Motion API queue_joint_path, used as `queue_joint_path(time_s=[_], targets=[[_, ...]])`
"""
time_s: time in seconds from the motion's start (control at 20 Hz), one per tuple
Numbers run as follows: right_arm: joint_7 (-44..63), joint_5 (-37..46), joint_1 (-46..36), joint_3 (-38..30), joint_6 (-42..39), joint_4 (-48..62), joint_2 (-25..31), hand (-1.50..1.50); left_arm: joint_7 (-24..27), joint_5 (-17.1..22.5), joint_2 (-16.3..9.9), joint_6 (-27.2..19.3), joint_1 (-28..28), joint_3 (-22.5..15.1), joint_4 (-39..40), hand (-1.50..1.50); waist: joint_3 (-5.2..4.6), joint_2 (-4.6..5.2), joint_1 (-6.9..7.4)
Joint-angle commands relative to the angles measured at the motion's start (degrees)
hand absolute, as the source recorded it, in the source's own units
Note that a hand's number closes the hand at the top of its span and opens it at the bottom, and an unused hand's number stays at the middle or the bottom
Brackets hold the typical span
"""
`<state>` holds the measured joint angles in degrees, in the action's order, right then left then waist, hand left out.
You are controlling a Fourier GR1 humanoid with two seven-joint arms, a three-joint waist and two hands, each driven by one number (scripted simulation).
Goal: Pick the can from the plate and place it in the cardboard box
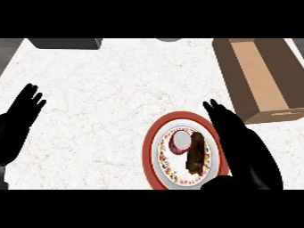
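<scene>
Nearest the view's lower edge, the right hand [243, 147] comes in over the right side of the plate [155, 133], its fingers straight and held together, pointing away toward the far side of the counter [115, 89]. It holds nothing; its thumb cannot be made out.

On the plate, just left of that hand, the can [180, 141] stands with its round top facing up, dark red with a pale ring. A brown shape lies right beside it, between the can and the hand; it is a solid thing on the plate, not a shadow. Whether the hand touches the can cannot be told either. The plate has a red rim and a white middle with a speckled pattern, and it sits on the white marbled counter toward the near right.

Beyond the plate, to the far right, the cardboard box [266, 75] lies open-topped, well apart from the can.

At the view's left edge the left hand [16, 120] rests with fingers straight and slightly spread, pointing up, holding nothing.

A dark grey object [65, 43] sits at the counter's far edge, upper left.
</scene>
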<state>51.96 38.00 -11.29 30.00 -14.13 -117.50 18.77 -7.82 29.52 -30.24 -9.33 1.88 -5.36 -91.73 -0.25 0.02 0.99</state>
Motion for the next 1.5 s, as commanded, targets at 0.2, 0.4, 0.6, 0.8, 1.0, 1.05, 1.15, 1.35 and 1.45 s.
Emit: queue_joint_path(time_s=[0.2, 0.4, 0.6, 0.8, 1.0, 1.05, 1.15, 1.35, 1.45], targets=[[17.44, -3.41, -5.71, 2.09, -9.68, 2.31, -11.1, -1.5, -1.84, -1.15, -0.16, 0.61, -1.35, 1.34, -2.86, 0.0, 0.21, -0.14, -0.62], [16.84, -3.37, -8.89, 0.96, -10.16, 8.02, -12.96, -1.5, -0.96, -0.94, 1.64, 1.92, -0.09, 1.98, 0.56, 0.0, 0.19, -0.02, -0.77], [18.56, -5.82, -8.42, -1.78, -14.21, 5.79, -12.25, -1.5, -1.42, -2.68, 3.04, 0.48, -2.75, 1.25, -2.26, 0.0, 0.21, -0.13, -0.74], [15.26, -6.15, -9.06, -4.29, -15.38, 7.74, -11.63, -1.5, -1.99, -2.74, 2.34, 2.05, 2.02, 4.03, 1.6, 0.0, 0.22, -0.02, -1.08], [6.57, 0.16, -3.06, -1.21, -9.55, 10.88, -11.01, -1.5, -3.28, -3.77, 3.36, 2.46, -2.55, 4.4, -3.65, 0.0, 0.26, -0.07, -0.79], [8.69, 2.81, -5.08, 1.25, -8.18, 12.5, -15.79, -1.5, -0.9, -4.42, 3.93, 4.89, -2.27, 5.09, -0.83, 0.0, 0.24, -0.05, -0.79], [7.06, 1.6, -6.06, -2.46, -11.8, 11.16, -14.53, -1.5, -1.85, -5.74, 5.81, 4.14, -0.96, 4.98, 0.64, 0.0, 0.24, -0.03, -0.92], [8.74, 2.84, -7.19, -3.06, -14.39, 9.64, -15.88, -1.5, -5.37, -6.83, 6.98, 2.26, -2.36, 4.43, -4.81, 0.0, 0.25, -0.09, -0.82], [11.28, 4.93, -5.66, 1.14, -15.26, 9.15, -17.8, -1.5, -4.26, -5.43, 5.56, 5.05, 0.33, 7.43, -0.69, 0.0, 0.23, -0.09, -0.98]])
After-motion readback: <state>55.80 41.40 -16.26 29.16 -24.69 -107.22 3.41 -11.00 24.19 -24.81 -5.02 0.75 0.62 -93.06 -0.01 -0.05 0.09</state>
